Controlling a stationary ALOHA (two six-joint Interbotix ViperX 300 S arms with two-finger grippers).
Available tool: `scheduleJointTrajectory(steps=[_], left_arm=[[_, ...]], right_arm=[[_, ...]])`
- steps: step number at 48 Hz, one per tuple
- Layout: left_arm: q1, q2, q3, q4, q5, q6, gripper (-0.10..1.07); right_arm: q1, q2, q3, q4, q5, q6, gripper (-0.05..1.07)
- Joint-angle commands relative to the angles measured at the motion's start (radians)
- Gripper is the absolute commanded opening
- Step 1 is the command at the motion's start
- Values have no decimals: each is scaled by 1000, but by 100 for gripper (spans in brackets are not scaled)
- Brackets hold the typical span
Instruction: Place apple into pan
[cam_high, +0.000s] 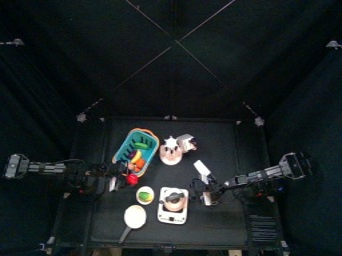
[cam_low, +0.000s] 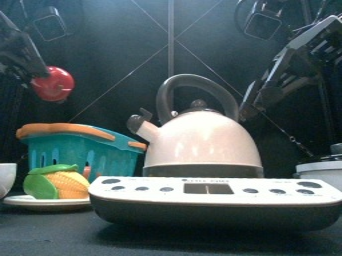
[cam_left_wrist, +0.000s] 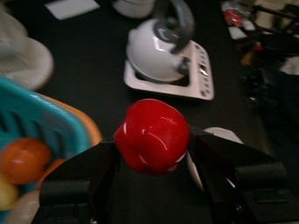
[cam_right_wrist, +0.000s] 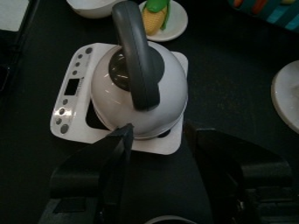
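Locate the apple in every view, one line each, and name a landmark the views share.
Top view: too small to tell apart.
Front view: apple upper left, raised above the basket.
Left wrist view: centre, between the left end effector's jaws.
Right wrist view: not in it.
Shared landmark: the white kettle.

You have the apple (cam_left_wrist: 152, 136) gripped by the left gripper (cam_left_wrist: 153, 166), raised clear above the table. Taking the kettle (cam_high: 174, 201) as landmark: the pan (cam_high: 136, 216) lies just left of it, uncovered from above. The green fruit's plate (cam_high: 144, 193) sits beside the pan, the basket (cam_high: 135, 148) beyond. The right gripper (cam_right_wrist: 158, 144) hovers right of the kettle.
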Motion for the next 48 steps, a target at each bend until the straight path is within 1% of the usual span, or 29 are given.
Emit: scheduleJointTrajectory(steps=[1,3,8,13,17,21,27,36,42,48], left_arm=[[-51,54,-17,-38,-35,2,73],[-75,86,-15,-51,-60,0,73],[-176,181,-28,-83,-141,2,73],[-249,261,-32,-84,-199,-3,73],[-273,304,-35,-95,-227,-5,73],[-293,350,-44,-130,-261,-5,73],[-328,428,-71,-196,-261,-5,73],[-351,512,-97,-299,-247,-5,74],[-351,532,-104,-308,-247,-5,76],[-351,526,-104,-305,-252,-5,87]], right_arm=[[-3,-11,-17,2,0,-2,85],[-2,-8,-15,2,0,0,85],[-2,-6,-12,3,0,0,85],[0,-5,-12,9,0,0,85],[2,-5,-12,9,0,0,85],[3,-6,-12,14,0,0,85],[3,-2,-12,18,0,0,85],[5,-2,-14,18,0,0,85],[5,0,-17,18,0,0,85],[5,0,-17,18,0,0,85]])
